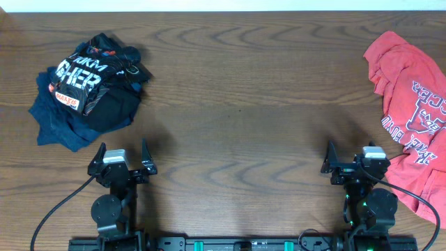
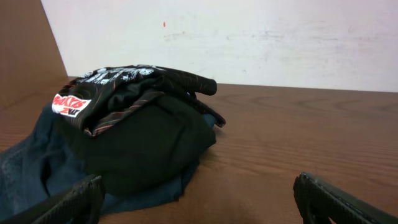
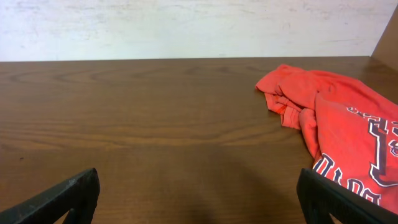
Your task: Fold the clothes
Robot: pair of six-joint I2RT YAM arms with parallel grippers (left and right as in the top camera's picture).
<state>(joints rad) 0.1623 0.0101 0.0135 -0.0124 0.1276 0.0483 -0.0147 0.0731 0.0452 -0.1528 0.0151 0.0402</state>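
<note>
Dark wood-grain counter [image 1: 237, 90], seen from above. The task item, a crumpled coral-red short-sleeved cotton T-shirt [image 1: 411, 118] w/ a dark-and-white chest print facing up, lies at the far right of the counter. It runs off the right edge of the overhead view, and its lower part sits just beside the right arm [image 1: 376, 206]. At the far left, well apart from it, a black garment w/ white lettering [image 1: 97, 80] is heaped on a navy blue garment [image 1: 52, 118]. The left arm [image 1: 108, 209] and the right arm sit at the near edge, both w/ jaws spread wide and holding nothing. The shirt looks light, soft and limp: prob. it will sag and bunch when lifted, not slippery, not fragile. It is rumpled and doubled over itself esp. at the far end, so a pinch there may catch several layers. Best hold, I'd say: a single edge at a shoulder seam or hem corner, one arm per side, then drag it toward the bare middle to flatten.
</note>
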